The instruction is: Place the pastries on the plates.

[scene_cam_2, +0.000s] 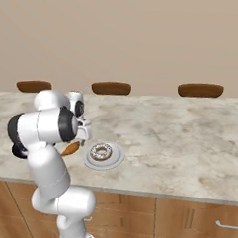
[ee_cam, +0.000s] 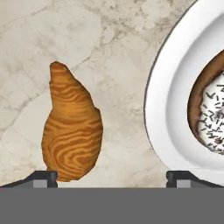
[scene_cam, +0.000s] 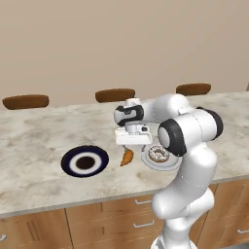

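Below me, the croissant is orange-brown, streaked with darker wavy stripes like wood grain. The plate next to it is plain white, and its donut has brown dough, white frosting and dark sprinkles. The counter is beige marble with grey veins. The far plate is dark blue with a white ring and brown centre. My finger tips are dark grey.
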Available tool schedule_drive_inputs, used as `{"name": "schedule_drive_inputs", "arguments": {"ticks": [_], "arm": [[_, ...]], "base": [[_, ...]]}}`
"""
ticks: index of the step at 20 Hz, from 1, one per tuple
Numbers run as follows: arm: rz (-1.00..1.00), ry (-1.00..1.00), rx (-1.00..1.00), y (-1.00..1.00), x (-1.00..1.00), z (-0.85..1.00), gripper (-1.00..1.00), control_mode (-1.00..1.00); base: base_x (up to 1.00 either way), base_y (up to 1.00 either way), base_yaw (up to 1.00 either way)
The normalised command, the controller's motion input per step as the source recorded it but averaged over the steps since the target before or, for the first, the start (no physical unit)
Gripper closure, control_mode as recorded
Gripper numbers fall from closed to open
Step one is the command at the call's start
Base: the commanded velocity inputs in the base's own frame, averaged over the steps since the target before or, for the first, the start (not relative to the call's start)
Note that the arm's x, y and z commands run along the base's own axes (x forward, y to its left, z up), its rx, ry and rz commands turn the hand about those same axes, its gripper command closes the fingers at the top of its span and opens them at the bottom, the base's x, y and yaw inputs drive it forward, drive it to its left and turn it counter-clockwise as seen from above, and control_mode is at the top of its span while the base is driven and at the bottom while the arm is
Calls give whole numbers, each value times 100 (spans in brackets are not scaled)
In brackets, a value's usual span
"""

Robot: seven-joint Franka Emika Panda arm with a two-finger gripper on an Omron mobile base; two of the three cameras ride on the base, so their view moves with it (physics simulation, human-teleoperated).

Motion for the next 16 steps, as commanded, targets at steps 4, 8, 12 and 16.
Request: {"name": "schedule_drive_inputs", "arguments": {"ticks": [4, 8, 12, 16], "arm": [[-3, 7, 0, 51, 3, -4, -100, -100], [-6, 1, -2, 22, 2, -32, -100, -100], [-9, 0, -3, 0, 8, -30, -100, -100], [-9, 0, -2, -1, 7, -25, -100, -100]], "base": [[0, 0, 0], [0, 0, 0], [0, 0, 0], [0, 0, 0]]}}
